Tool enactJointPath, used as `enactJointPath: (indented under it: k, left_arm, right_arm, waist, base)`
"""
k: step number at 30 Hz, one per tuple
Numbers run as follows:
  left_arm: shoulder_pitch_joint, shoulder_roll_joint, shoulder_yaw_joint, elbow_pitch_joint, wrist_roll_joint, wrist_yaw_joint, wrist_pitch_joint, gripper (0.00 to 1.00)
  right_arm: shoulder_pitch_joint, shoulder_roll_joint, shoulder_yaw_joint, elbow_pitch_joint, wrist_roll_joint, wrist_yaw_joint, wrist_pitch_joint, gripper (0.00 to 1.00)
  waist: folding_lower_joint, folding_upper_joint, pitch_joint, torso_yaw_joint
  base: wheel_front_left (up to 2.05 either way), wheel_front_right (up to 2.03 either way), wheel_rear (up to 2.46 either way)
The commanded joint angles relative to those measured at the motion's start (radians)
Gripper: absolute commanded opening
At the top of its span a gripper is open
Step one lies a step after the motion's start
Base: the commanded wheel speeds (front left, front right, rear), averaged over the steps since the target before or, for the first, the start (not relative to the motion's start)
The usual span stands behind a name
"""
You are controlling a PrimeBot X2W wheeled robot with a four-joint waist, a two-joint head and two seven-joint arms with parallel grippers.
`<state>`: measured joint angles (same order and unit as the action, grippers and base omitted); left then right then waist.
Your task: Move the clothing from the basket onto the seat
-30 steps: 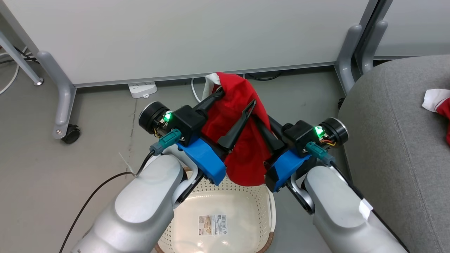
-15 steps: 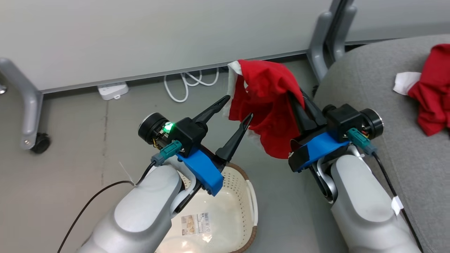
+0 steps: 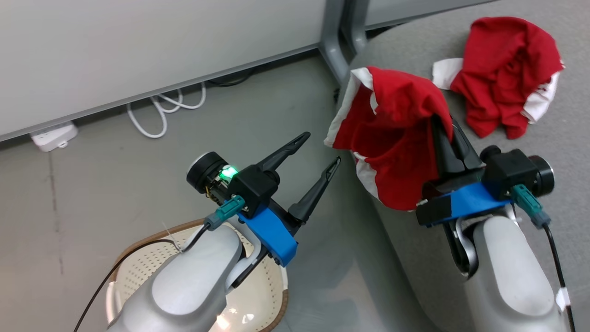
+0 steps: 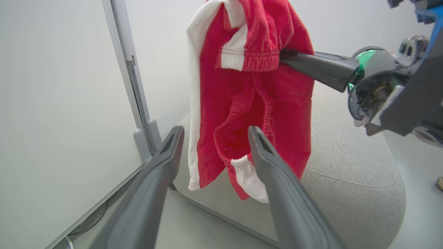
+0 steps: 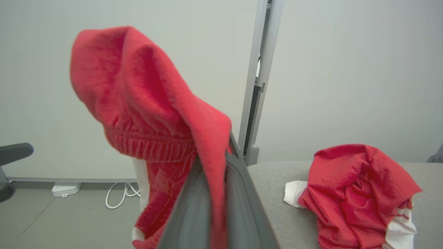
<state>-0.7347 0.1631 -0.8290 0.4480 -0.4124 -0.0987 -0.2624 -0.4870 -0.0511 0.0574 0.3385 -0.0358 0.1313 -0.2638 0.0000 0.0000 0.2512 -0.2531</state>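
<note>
A red piece of clothing (image 3: pixel 392 138) with white trim hangs from my right gripper (image 3: pixel 441 133), which is shut on it above the left edge of the grey seat (image 3: pixel 567 152). In the right wrist view the fabric (image 5: pixel 148 103) drapes over the fingertips of that gripper (image 5: pixel 216 166). My left gripper (image 3: pixel 323 147) stands open over the floor, a little left of the hanging cloth, with nothing in it. From the left wrist camera, the left gripper (image 4: pixel 214 136) faces the clothing (image 4: pixel 249 86). Another red garment (image 3: pixel 502 78) lies crumpled on the seat. The basket (image 3: pixel 133 276) sits at the lower left under my left forearm.
A pale partition panel runs along the back, and its grey leg (image 3: pixel 334 50) stands beside the seat's corner. A white power strip (image 3: pixel 53 134) and a looped white cable (image 3: pixel 161 110) lie on the grey floor by the panel.
The camera has swung right. My right gripper has carried the red garment rightward from over the basket to the seat's edge. The open left gripper, earlier around the cloth, now stands apart from it.
</note>
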Motion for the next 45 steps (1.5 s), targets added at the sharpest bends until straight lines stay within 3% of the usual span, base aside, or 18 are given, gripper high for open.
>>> enactJointPath:
  k: [1, 10, 17, 27, 34, 39, 45]
  left_arm:
    - [0.011, 0.004, -0.003, -0.004, 0.003, 0.0, -0.003, 1.0]
    - [0.018, 0.012, -0.03, -0.036, 0.011, 0.008, 0.01, 1.0]
    - [0.021, 0.017, -0.049, -0.051, 0.017, 0.011, 0.018, 1.0]
    - [-0.01, 0.037, -0.045, -0.07, 0.014, 0.018, 0.024, 1.0]
    - [-0.048, 0.074, -0.034, -0.11, 0.027, 0.026, 0.047, 1.0]
    - [-0.104, 0.107, -0.033, -0.157, 0.047, 0.02, 0.081, 1.0]
    - [-0.175, 0.144, -0.024, -0.216, 0.067, 0.017, 0.118, 1.0]
  right_arm:
    - [0.017, 0.001, -0.006, -0.009, -0.003, -0.001, -0.001, 0.0]
    - [0.139, 0.002, -0.092, -0.099, -0.017, -0.001, -0.001, 0.0]
    - [0.186, 0.001, -0.115, -0.129, 0.007, -0.001, -0.001, 0.0]
    - [0.077, -0.006, -0.104, -0.162, -0.018, -0.001, -0.001, 0.0]
    - [-0.163, -0.091, -0.164, -0.24, -0.024, -0.001, -0.001, 0.0]
    - [-0.35, -0.189, -0.288, -0.28, -0.013, -0.001, -0.001, 0.0]
    - [-0.516, -0.323, -0.436, -0.202, 0.002, -0.001, -0.001, 0.0]
  waist:
    - [0.0, 0.0, 0.016, -0.033]
    - [0.0, 0.0, 0.046, -0.108]
    - [0.0, 0.0, 0.063, -0.129]
    - [0.0, 0.0, 0.1, -0.115]
    - [0.0, 0.0, 0.2, -0.094]
    - [0.0, 0.0, 0.314, -0.075]
    - [0.0, 0.0, 0.453, -0.06]
  base:
    - [0.0, 0.0, 0.0]
    - [0.0, 0.0, 0.0]
    - [0.0, 0.0, 0.0]
    - [0.0, 0.0, 0.0]
    - [0.0, 0.0, 0.0]
    - [0.0, 0.0, 0.0]
    - [0.0, 0.0, 0.0]
